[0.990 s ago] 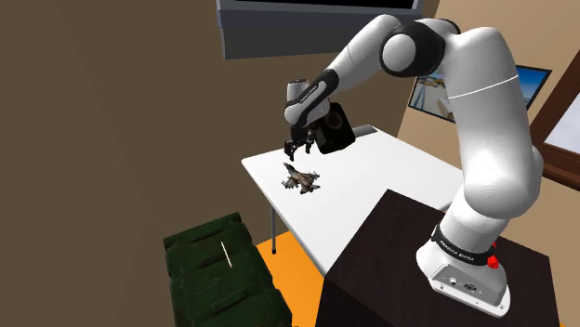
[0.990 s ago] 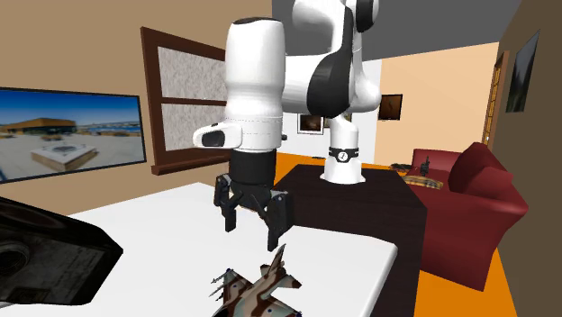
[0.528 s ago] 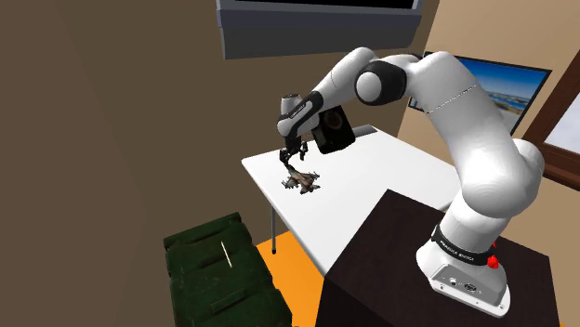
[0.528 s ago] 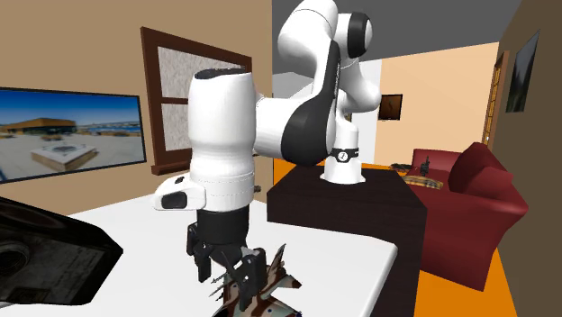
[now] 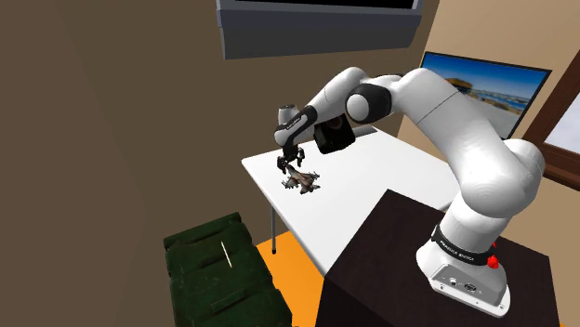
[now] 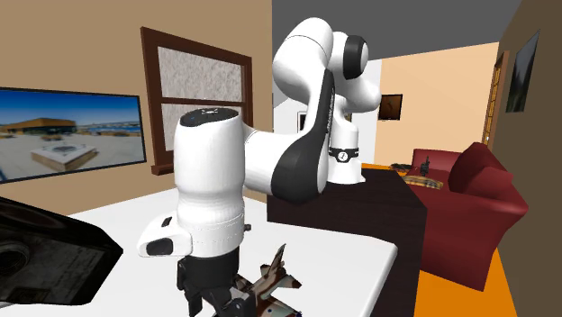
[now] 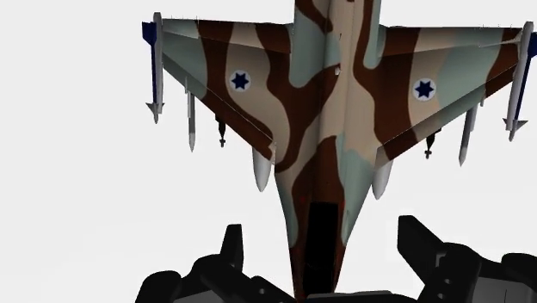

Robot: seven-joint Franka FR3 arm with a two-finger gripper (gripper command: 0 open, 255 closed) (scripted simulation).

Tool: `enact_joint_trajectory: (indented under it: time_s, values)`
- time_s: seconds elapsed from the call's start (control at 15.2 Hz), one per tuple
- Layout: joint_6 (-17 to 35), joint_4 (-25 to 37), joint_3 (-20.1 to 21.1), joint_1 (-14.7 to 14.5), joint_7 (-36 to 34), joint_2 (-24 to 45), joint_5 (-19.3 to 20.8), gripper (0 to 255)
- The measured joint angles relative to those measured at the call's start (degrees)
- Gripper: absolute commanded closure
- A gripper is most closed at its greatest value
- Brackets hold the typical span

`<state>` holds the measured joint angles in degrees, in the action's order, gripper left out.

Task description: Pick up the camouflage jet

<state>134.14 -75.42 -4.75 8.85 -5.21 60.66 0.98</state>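
The camouflage jet (image 5: 303,180) is a small brown, tan and grey-green model lying flat near the corner of the white table (image 5: 372,181). In the second exterior view the jet (image 6: 273,279) lies just beside the lowered hand. My gripper (image 5: 290,164) hangs directly over the jet's end, low above the table. In the wrist view the jet (image 7: 327,129) stretches away from the gripper (image 7: 320,237), its narrow end lying between the two black fingers (image 7: 232,245), which stand apart and do not touch it. The gripper is open.
A black boxy object (image 5: 333,136) sits on the table just behind the hand. A dark green crate (image 5: 218,269) stands on the floor below the table corner. The dark stand (image 5: 409,269) is at the lower right. A red sofa (image 6: 468,198) stands farther off.
The arm has stretched out and lowered the hand from well above the jet down onto it; the fingers now straddle the jet's end. The jet has not moved.
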Motion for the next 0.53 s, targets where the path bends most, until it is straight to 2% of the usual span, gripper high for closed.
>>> enact_joint_trajectory:
  time_s: [0.13, 0.2, 0.53]
  values:
    - [0.6, 0.4, 0.0, 0.1, 0.0, 1.0, 0.0, 0]
    - [0.7, 0.7, 0.0, 0.1, 0.0, 1.4, 0.0, 255]
    - [0.6, 1.2, 0.0, 0.1, -0.1, 1.8, 0.0, 255]
